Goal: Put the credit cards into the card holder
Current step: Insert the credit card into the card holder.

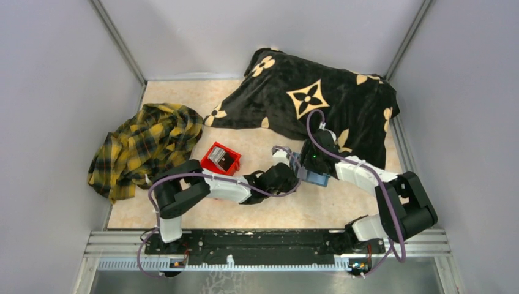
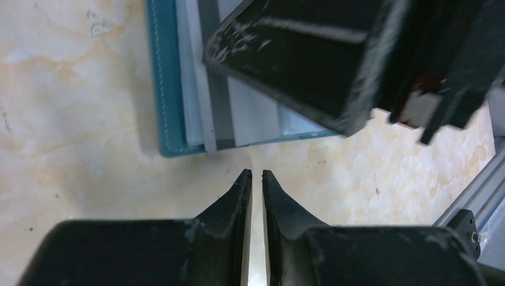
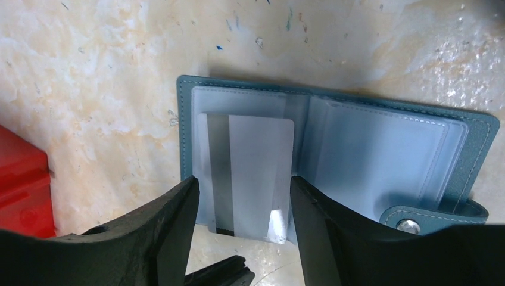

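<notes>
The card holder [image 3: 333, 149] lies open on the surface [image 1: 269, 211] at centre, a credit card [image 3: 250, 179] on its left half. The bin [image 1: 221, 158] of cards sits to its left, a plaid cloth [image 1: 144, 147] farther left, a blanket [image 1: 312, 101] behind.

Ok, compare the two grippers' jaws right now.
The left gripper has its jaws almost touching, nothing between them, tips just short of the card holder. The right gripper has jaws spread wide, straddling a card on the open holder. Both hang low over the same holder.
</notes>
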`<act>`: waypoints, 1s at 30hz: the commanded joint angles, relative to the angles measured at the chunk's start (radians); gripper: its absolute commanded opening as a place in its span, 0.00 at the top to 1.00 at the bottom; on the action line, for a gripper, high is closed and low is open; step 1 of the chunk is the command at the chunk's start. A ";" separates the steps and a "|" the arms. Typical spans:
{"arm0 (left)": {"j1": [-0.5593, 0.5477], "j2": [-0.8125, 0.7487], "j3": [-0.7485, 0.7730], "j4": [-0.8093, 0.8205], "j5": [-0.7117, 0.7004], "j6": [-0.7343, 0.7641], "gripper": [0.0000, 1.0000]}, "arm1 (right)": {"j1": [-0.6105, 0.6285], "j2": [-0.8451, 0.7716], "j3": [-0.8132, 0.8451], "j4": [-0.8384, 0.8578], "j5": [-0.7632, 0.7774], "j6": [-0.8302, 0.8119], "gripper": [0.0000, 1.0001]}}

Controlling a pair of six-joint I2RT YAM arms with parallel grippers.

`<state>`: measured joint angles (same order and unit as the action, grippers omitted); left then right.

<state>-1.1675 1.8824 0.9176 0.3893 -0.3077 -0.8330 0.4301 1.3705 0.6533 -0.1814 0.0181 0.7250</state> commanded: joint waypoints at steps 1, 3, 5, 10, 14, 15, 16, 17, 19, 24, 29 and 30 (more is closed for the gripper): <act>-0.012 0.034 0.053 -0.020 -0.063 0.055 0.83 | 0.012 0.013 -0.012 0.054 -0.016 0.015 0.42; -0.013 0.048 0.073 -0.038 -0.073 0.069 0.83 | 0.013 0.017 -0.017 0.062 -0.020 0.017 0.42; -0.013 0.064 0.096 -0.063 -0.086 0.078 0.83 | 0.015 0.021 -0.022 0.067 -0.025 0.020 0.42; -0.015 0.090 0.122 -0.102 -0.093 0.083 0.83 | 0.015 0.020 -0.024 0.072 -0.028 0.023 0.42; -0.021 0.083 0.107 -0.090 -0.108 0.078 0.82 | 0.015 0.023 -0.021 0.073 -0.034 0.024 0.42; -0.023 0.081 0.107 -0.090 -0.116 0.081 0.82 | 0.015 0.025 -0.023 0.074 -0.036 0.025 0.42; -0.024 0.080 0.107 -0.091 -0.123 0.082 0.82 | 0.016 0.025 -0.023 0.075 -0.037 0.025 0.42; -0.024 0.079 0.106 -0.091 -0.132 0.084 0.82 | 0.016 0.025 -0.024 0.076 -0.038 0.025 0.42; -0.024 0.078 0.108 -0.089 -0.146 0.092 0.82 | 0.016 0.025 -0.025 0.077 -0.037 0.025 0.42; -0.024 0.066 0.103 -0.084 -0.184 0.114 0.81 | 0.018 0.034 -0.037 0.085 -0.038 0.026 0.42; -0.024 0.047 0.087 -0.066 -0.219 0.136 0.81 | 0.024 0.038 -0.037 0.086 -0.038 0.028 0.42; -0.024 0.043 0.085 -0.060 -0.223 0.141 0.81 | 0.024 0.041 -0.037 0.088 -0.038 0.028 0.42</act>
<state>-1.1889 1.9614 1.0172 0.3202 -0.4789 -0.7288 0.4400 1.3979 0.6277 -0.1165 -0.0128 0.7452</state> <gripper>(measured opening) 0.189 0.578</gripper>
